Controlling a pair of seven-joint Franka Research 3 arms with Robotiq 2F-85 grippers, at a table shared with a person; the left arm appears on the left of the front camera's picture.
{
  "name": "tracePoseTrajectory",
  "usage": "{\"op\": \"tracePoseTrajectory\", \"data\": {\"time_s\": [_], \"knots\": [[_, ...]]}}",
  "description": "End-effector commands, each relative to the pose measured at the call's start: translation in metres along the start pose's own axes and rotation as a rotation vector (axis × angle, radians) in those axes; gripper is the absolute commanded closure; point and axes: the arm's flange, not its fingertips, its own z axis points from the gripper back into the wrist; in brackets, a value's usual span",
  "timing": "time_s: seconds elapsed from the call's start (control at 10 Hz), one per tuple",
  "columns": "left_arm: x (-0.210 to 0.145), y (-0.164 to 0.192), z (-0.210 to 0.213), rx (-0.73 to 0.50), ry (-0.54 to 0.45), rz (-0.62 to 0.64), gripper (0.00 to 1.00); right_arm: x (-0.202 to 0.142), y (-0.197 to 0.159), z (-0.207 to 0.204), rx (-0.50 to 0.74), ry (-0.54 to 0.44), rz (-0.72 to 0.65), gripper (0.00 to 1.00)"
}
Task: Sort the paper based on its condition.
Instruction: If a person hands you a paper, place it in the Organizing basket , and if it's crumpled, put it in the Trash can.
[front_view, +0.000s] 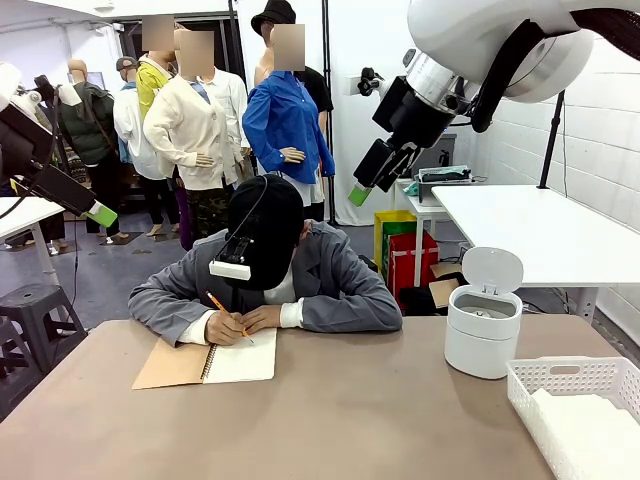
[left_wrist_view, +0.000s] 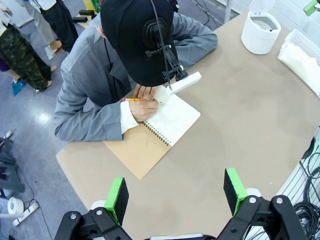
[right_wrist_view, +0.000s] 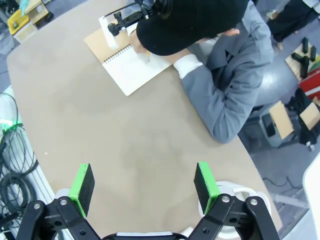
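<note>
Front view: the left gripper (front_view: 103, 214) is raised at the left edge, well above the surface (front_view: 330, 420); one green pad shows, and the state of its jaws cannot be told here; the right gripper (front_view: 361, 194) hangs high at upper right, also clear of the surface, jaw state not legible from this angle; a person (front_view: 265, 275) at the far side leans over an open spiral notebook (front_view: 208, 362) and writes with a pencil (front_view: 226, 313); a white bin (front_view: 484, 318) with its lid raised stands at right; just beside it, at the near right corner, a white basket (front_view: 570, 385) holds the paper (front_view: 590, 430), stacked flat inside.

Left wrist view: the left gripper (left_wrist_view: 175, 192) has its jaws apart, holding nothing, high over the near edge of the surface; the notebook (left_wrist_view: 155, 131) lies under the person's hand (left_wrist_view: 144, 107); the bin (left_wrist_view: 261, 31) and the basket with the paper (left_wrist_view: 302, 61) lie at upper right.

Right wrist view: the right gripper (right_wrist_view: 145, 183) has its jaws wide apart and empty, above bare surface; the notebook (right_wrist_view: 127, 62) lies at the top, under the person; the bin (right_wrist_view: 239, 197) sits partly hidden behind the right finger.
</note>
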Motion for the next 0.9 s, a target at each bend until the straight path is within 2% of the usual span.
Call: {"op": "tracePoseTrajectory", "data": {"time_s": [0.0, 0.8], "knots": [[-0.0005, 0.0004, 0.0003, 0.001, 0.0, -0.003, 0.0, 0.0008, -0.0005, 0.0004, -0.005, -0.007, -0.007, 0.0], [-0.0005, 0.0004, 0.0003, 0.001, 0.0, -0.003, 0.0, 0.0008, -0.0005, 0.0004, -0.005, -0.007, -0.007, 0.0]]}}
